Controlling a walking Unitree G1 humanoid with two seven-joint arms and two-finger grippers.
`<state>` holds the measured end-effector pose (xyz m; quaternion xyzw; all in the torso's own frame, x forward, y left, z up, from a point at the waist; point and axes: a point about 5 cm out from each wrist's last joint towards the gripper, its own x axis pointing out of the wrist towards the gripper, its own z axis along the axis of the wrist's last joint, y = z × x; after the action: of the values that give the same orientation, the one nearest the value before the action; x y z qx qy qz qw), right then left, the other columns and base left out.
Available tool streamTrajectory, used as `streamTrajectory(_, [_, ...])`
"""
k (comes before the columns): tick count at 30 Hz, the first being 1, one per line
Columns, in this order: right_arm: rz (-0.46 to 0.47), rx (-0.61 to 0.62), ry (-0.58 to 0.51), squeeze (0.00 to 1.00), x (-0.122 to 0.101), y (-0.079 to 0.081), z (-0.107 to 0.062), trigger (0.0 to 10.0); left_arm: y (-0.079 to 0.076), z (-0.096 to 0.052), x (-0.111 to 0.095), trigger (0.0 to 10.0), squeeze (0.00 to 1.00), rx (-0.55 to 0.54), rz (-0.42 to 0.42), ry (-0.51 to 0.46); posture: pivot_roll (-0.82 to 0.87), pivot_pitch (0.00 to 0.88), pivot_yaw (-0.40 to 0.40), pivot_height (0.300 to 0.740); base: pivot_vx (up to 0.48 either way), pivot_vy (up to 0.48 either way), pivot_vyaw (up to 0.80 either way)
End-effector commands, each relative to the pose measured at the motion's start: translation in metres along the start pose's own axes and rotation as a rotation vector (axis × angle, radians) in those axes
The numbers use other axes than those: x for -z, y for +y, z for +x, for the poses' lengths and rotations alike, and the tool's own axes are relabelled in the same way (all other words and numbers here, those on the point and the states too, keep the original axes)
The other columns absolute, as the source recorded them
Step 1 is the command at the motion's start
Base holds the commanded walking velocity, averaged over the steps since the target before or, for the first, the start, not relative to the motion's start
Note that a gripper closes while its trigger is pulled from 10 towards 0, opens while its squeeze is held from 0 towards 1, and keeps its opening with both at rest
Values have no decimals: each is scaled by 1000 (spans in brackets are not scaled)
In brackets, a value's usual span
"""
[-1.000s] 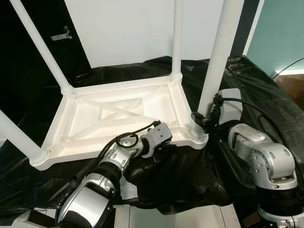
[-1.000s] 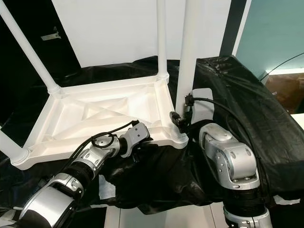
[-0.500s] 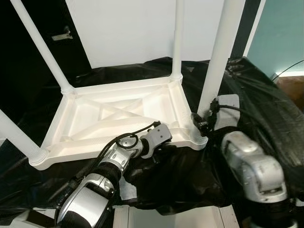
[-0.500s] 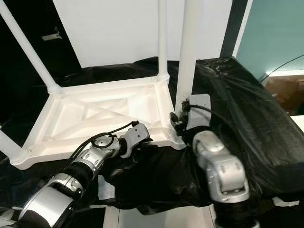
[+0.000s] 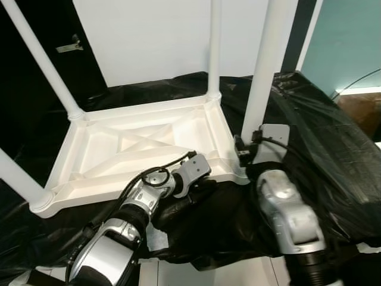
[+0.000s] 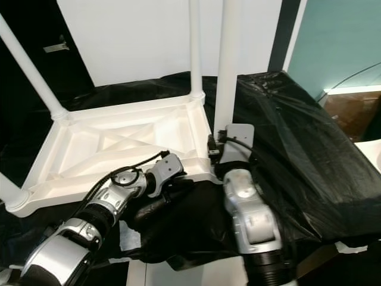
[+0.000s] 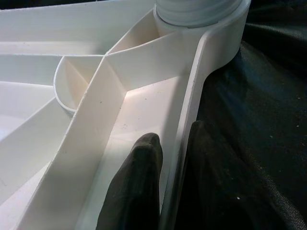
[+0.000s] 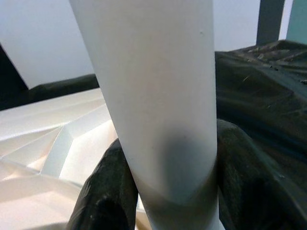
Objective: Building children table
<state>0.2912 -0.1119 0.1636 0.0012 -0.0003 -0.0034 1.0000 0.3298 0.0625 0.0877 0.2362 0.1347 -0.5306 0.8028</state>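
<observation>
- Table [image 5: 137,143]: a white plastic top lying upside down on a black sheet [image 5: 309,119], ribbed underside up, four legs rising from its corners.
- Right gripper [image 8: 168,191]: black fingers [image 8: 103,191] closed around the near-right leg [image 5: 268,59], low down, just above its socket.
- Left gripper [image 7: 168,158]: jaws narrow, pinching the near rim [image 5: 220,176] of the top, one finger inside the rim, one outside, just left of that socket.
- Step, as I judge it: seating or tightening the last leg while the left arm steadies the top.
- Next move calls for firm grip, the leg kept upright, the top kept from sliding.
- Containers: none; the underside's hollows hold nothing.
</observation>
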Motion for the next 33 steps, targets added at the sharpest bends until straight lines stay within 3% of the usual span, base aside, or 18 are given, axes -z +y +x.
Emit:
streamTrajectory(1, [-8, 106, 200, 0, 43, -16, -2, 10000, -11, -3, 29, 10000, 0, 11, -54, 111, -119, 35, 81, 740, 0, 0, 0])
streamTrajectory(6, [-13, 113, 127, 0, 45, -5, 4, 10000, -10, -5, 32, 10000, 0, 3, -59, 117, -102, 32, 79, 740, 0, 0, 0])
streamTrajectory(11, [-21, 143, 74, 0, 47, -5, 4, 10000, -11, -5, 32, 10000, 0, 1, -63, 116, -101, 31, 76, 740, 0, 0, 0])
streamTrajectory(12, [-23, 147, 63, 580, 48, -5, 4, 10000, -11, -5, 32, 10000, 0, 0, -64, 116, -101, 31, 75, 740, 0, 0, 0])
streamTrajectory(13, [-21, 139, 56, 1000, 50, -4, 5, 10000, -11, -5, 33, 10000, 0, -1, -65, 116, -103, 29, 74, 740, 0, 0, 0])
streamTrajectory(18, [-24, 112, 41, 1000, 50, -2, 6, 10000, -11, -4, 32, 10000, 0, -4, -66, 115, -107, 28, 70, 740, 0, 0, 0])
streamTrajectory(19, [-30, 101, 33, 71, 49, -3, 6, 10000, -11, -4, 32, 10000, 0, -5, -67, 114, -109, 28, 69, 740, 0, 0, 0])
streamTrajectory(20, [-30, 101, 33, 71, 49, -3, 6, 10000, -11, -4, 32, 10000, 0, -5, -67, 114, -109, 28, 69, 740, 0, 0, 0])
streamTrajectory(21, [-52, 67, 9, 0, 49, -5, 4, 10000, -11, -5, 32, 10000, 0, -9, -67, 114, -115, 25, 66, 740, 0, 0, 0])
streamTrajectory(27, [-130, -35, -51, 0, 44, -4, -1, 10000, -10, -5, 33, 10000, 0, -13, -68, 114, -122, 22, 63, 740, 0, 0, 0])
streamTrajectory(31, [-255, -264, -141, 0, 28, -17, -2, 10000, -11, -2, 30, 10000, 0, -12, -59, 109, -147, 15, 66, 740, 0, 0, 0])
streamTrajectory(33, [-273, -290, -148, 0, 26, -21, -1, 10000, -11, -1, 29, 10000, 0, -10, -56, 109, -150, 14, 67, 740, 0, 0, 0])
